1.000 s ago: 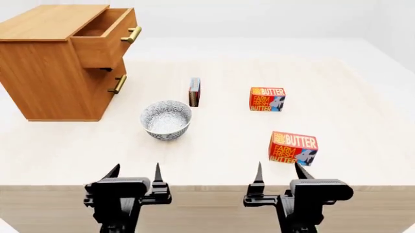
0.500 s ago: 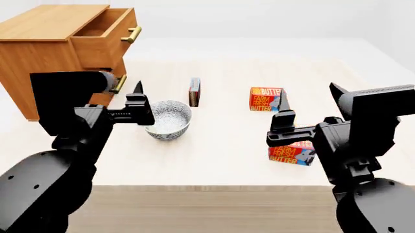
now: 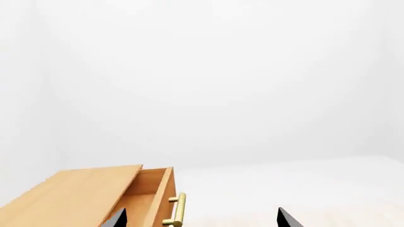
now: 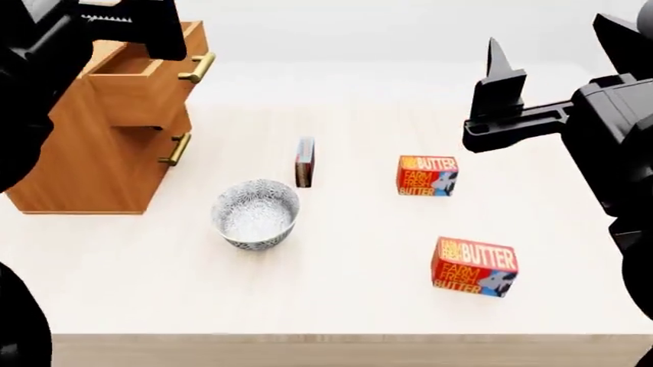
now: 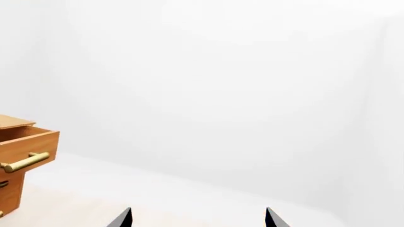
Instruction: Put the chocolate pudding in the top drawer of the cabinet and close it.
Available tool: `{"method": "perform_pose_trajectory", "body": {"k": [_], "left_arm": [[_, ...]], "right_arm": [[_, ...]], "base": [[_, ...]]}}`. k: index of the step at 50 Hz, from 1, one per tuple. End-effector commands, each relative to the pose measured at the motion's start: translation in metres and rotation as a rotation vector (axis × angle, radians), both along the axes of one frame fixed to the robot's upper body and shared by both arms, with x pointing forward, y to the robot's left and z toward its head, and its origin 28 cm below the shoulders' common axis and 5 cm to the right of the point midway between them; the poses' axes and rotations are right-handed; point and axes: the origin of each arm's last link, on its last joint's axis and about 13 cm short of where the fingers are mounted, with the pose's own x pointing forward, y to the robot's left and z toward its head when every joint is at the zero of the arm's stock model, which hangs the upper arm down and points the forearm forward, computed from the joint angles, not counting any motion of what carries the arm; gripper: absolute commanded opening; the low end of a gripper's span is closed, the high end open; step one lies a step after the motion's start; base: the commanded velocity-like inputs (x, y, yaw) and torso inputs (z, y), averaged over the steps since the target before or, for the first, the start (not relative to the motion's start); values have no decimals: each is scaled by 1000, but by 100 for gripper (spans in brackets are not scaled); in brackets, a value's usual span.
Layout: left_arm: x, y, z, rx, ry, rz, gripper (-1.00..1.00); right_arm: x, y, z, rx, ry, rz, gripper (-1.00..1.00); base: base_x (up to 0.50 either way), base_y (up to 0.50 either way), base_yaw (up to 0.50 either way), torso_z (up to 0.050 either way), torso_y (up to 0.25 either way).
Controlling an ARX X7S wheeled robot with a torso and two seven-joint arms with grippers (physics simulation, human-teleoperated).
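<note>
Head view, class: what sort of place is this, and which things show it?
Probably a simulated kitchen-style tabletop: a pale wooden table against blank white walls, holding a cabinet, a patterned bowl and two butter boxes.

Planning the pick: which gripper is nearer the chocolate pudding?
Right, narrowly: the right gripper is raised above the table to the chocolate pudding's right; the left gripper is mostly out of frame up by the cabinet.

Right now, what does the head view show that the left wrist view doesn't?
Only the head view shows the pudding standing on edge on the table, the bowl, both butter boxes, the lower drawer's handle and the right gripper, open and empty. Only the left wrist view shows the left gripper's fingertips, open and empty. Both show the cabinet with its top drawer pulled open.
</note>
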Motion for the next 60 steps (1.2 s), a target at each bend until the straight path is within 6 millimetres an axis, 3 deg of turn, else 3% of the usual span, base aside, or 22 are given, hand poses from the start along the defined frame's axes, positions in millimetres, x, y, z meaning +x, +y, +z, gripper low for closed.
{"method": "perform_pose_trajectory", "body": {"k": [1,44,51,60], "left_arm": [[0,8,24,19,-32,48,100],[10,18,28,13,1,107,100],[16,18,29,3,92,89,100],[38,24,31,4,267,106,100]], "right_arm": [[-8,-4,13,-17,-35,-12,100],[-6,-4,10,-21,-36,-18,100],[-5,-5,7,-25,-37,-39,100],[1,-5,0,-39,-6,-66,100]], "base": [[500,0,0,0,0],[489,0,0,0,1],[0,0,0,0,0],[0,0,0,0,0]]}}
